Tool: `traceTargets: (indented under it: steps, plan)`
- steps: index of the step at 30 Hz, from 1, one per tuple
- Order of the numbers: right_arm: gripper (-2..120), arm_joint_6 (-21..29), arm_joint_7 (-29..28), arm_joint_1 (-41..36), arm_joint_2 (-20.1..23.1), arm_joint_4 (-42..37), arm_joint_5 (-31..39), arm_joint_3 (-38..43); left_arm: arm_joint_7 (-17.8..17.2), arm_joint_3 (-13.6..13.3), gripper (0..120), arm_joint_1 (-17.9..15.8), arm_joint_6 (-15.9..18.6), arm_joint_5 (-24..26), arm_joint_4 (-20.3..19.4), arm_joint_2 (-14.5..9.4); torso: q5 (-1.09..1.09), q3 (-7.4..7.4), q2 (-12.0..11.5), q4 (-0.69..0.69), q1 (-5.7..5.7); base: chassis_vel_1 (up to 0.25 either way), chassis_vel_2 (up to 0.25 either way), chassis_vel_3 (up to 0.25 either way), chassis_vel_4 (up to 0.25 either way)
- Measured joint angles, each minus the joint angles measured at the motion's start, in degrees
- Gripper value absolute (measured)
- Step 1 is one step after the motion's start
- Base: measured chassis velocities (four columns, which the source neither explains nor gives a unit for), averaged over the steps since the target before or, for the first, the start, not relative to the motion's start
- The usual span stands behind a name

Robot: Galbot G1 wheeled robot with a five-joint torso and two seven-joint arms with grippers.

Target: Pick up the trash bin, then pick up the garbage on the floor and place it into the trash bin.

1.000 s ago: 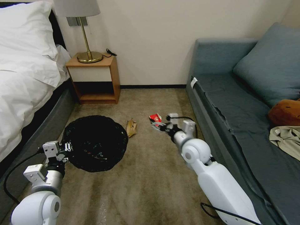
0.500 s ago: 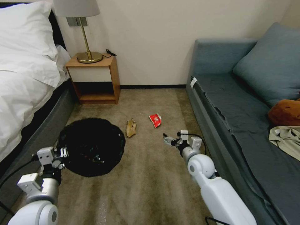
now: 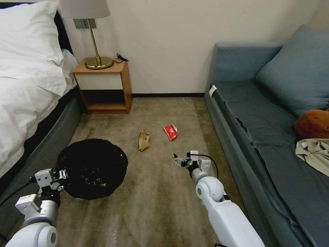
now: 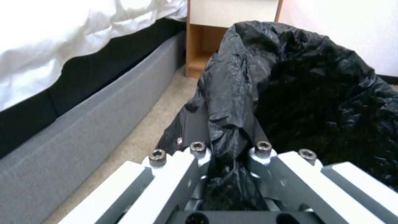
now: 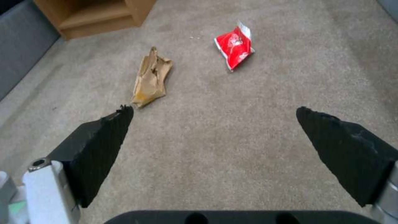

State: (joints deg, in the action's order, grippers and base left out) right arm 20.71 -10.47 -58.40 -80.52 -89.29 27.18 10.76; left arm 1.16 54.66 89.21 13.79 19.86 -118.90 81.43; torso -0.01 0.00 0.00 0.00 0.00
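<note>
The left tool (image 3: 61, 175) is clenched on the near rim of the trash bin (image 3: 90, 168), with a fold of the black bag liner (image 4: 232, 124) pinched between its fingers (image 4: 195, 149). The trash bin sits low on the robot's left, beside the grey bed base (image 3: 51, 144), with its wrinkled black liner spread over the round opening. The right tool (image 3: 179, 161) is released, its two black pads (image 5: 104, 137) spread wide apart and nothing between them; it hangs above the bare carpet (image 3: 157, 206), short of the garbage. Two pieces of garbage lie on the carpet ahead of the right tool: a tan paper scrap (image 3: 144, 140), crumpled and lengthwise, and a red-and-white packet (image 3: 170, 131) lying flat, farther toward the sofa (image 3: 246, 113). The two pieces lie near each other but apart, and both are apart from the trash bin. A wooden nightstand (image 3: 102, 85) carrying a brass lamp (image 3: 97, 58) stands against the far wall, between the bed and the open carpet.
</note>
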Motion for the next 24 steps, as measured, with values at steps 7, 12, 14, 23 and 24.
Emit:
traceTargets:
  steps: [7,12,14,23,24]
  plan:
    - [100,-0.6,0.7,-0.1,-0.6,0.4,-0.6,0.4,0.0,-0.5,5,-0.6,-0.1,0.1,1.1,0.3,0.00,0.00,0.0,0.00,0.00,0.000,0.000,0.000,0.000]
    - [100,-0.9,1.1,0.3,-0.8,1.2,-1.1,0.2,0.0,-0.9,5,-1.0,-0.1,-0.1,1.4,0.4,0.00,0.00,0.0,-0.01,0.00,0.000,0.000,0.000,0.000]
    - [100,-1.1,1.3,0.5,-1.0,1.5,-1.2,0.1,-0.1,-0.9,5,-1.1,-0.1,-0.2,1.6,0.4,0.01,0.00,0.0,0.00,0.00,0.000,0.000,0.000,0.000]
    - [100,-2.8,2.5,2.3,-1.1,4.8,-1.6,-0.7,-0.1,-0.4,5,-1.8,-0.1,-0.5,2.7,0.2,0.00,0.00,0.0,0.00,0.00,0.000,0.000,0.000,0.000]
    - [100,-3.2,2.7,2.8,-1.3,5.6,-1.7,-0.9,-0.1,-0.3,5,-1.8,-0.1,-0.5,3.0,0.2,0.00,0.00,0.0,0.00,0.00,0.000,0.000,0.000,0.000]
